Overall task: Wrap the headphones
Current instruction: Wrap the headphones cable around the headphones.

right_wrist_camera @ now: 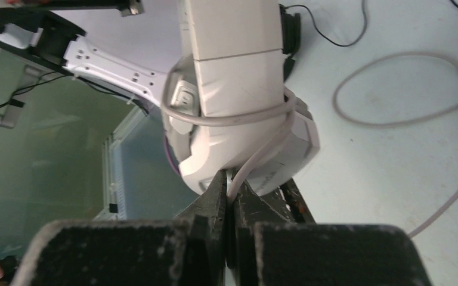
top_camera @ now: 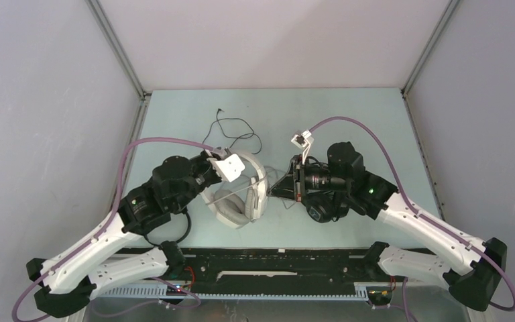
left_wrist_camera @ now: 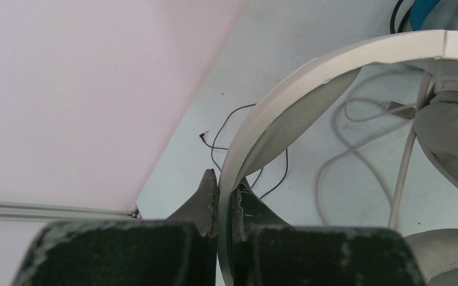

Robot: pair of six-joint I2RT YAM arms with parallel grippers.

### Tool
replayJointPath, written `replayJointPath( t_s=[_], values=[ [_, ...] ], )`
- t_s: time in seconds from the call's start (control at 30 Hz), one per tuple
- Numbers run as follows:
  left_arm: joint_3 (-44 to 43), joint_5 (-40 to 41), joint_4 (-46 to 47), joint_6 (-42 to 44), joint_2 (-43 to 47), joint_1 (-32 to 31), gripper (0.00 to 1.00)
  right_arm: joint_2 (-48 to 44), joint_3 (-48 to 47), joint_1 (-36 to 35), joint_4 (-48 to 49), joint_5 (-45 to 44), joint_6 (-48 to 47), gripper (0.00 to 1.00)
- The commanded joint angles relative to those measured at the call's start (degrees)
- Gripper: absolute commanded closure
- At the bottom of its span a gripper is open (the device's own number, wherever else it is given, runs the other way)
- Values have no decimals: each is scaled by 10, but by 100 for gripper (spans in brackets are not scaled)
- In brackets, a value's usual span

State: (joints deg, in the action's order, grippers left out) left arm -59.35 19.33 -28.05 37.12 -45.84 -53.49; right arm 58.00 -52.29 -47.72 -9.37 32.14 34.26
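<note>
Between the jaws of the left pincer (left_wrist_camera: 225, 189): headband of the white headphones (left_wrist_camera: 334, 65), clamped firmly.
Between the jaws of the right pincer (right_wrist_camera: 231, 189): grey cable (right_wrist_camera: 393, 55), pinched just beneath the earcup.
Done: roughly one turn of cable round the earcup.
Left: slack loops on the table beyond the right pincer; black-and-blue headphones (left_wrist_camera: 423, 12) and thin black cable (top_camera: 236, 126) look unwrapped.
Arms: both reach inward, wrists facing across the white pair.

Top camera looks down; close wrist cameras seemingly share white headphones (top_camera: 235, 209).
</note>
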Motion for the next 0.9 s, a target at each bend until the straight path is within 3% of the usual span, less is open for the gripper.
replayJointPath(
  t_s=[0.0, 0.3, 0.5, 0.87],
  values=[
    [31, 70, 41, 10, 11, 6, 100, 0, -40, -14, 114, 69, 33, 98],
    [39, 84, 46, -10, 14, 6, 100, 28, -40, -10, 226, 101, 113, 100],
    [14, 117, 21, -34, 6, 5, 100, 31, -40, -9, 260, 97, 131, 95],
    [-17, 182, 29, -165, -21, 6, 100, 96, -66, -15, 301, 74, 150, 98]
  ],
)
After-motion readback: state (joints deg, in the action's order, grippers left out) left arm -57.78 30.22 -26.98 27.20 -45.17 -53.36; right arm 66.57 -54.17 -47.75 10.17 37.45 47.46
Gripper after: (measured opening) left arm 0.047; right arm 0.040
